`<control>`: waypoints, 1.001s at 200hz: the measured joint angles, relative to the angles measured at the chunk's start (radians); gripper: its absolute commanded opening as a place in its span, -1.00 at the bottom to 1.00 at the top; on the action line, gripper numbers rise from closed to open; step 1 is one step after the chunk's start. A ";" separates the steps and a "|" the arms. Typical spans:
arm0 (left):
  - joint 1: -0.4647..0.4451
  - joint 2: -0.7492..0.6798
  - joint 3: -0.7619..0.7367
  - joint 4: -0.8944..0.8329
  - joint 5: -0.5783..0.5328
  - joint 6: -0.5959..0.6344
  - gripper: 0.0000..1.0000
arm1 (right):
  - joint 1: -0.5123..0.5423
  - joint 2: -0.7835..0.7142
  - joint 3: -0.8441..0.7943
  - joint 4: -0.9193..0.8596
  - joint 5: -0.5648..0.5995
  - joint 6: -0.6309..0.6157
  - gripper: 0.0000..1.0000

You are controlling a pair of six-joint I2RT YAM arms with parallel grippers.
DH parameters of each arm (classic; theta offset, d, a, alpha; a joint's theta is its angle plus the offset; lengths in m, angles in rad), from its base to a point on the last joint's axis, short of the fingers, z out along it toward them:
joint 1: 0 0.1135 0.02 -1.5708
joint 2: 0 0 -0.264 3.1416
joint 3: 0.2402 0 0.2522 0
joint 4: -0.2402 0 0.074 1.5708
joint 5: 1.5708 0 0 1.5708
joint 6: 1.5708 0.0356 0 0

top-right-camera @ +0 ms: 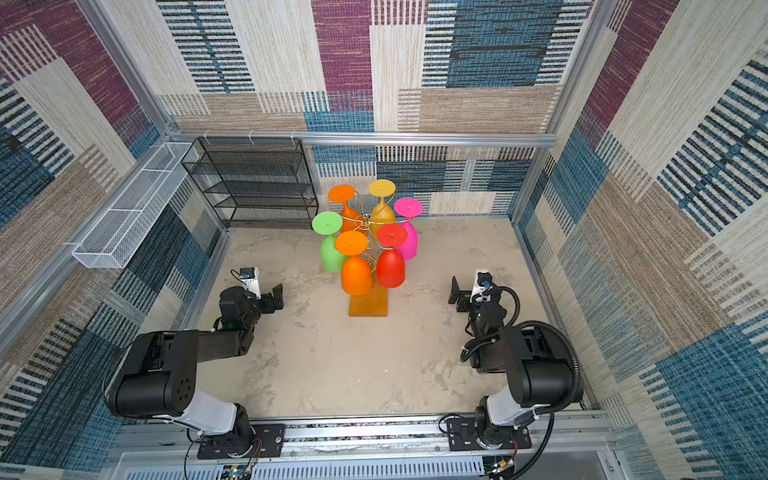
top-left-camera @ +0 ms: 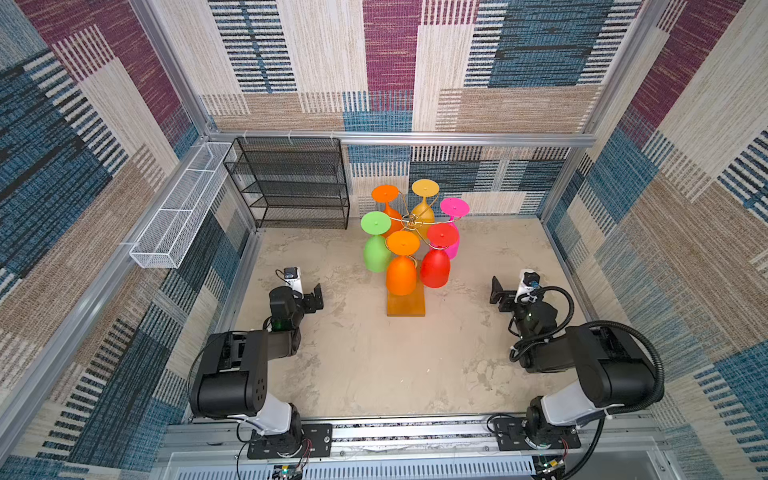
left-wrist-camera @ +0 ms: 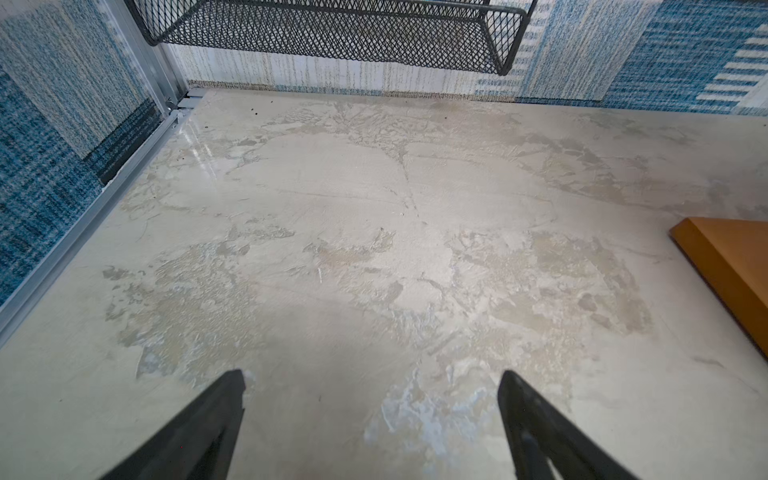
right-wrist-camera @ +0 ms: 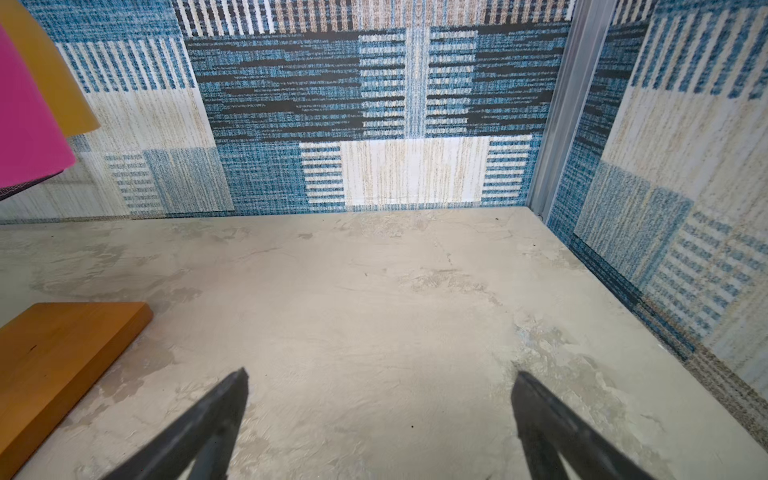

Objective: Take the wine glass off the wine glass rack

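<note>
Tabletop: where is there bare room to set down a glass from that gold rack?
Widest bare table: in front of the wine glass rack, between the left tool and right tool. Also bare: the back right corner past the pink glass, and by the black mesh shelf. Crowded: around the hanging glasses.

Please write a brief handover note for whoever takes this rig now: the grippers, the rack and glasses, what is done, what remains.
Left gripper: open, empty, left of the rack.
Right gripper: open, empty, right of it.
Wine glass rack: mid-table, six glasses hanging upside down; orange wine glass and red wine glass at the front.
Done: nothing yet.
Left: take one glass off.
</note>
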 measured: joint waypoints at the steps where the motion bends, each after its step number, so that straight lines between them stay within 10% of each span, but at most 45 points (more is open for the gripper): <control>1: 0.000 0.000 0.000 0.000 0.000 0.000 0.94 | 0.000 0.000 0.000 0.000 0.000 0.000 1.00; 200: 0.000 0.000 0.000 0.000 0.000 0.000 0.98 | 0.000 0.000 0.000 0.000 -0.009 0.000 1.00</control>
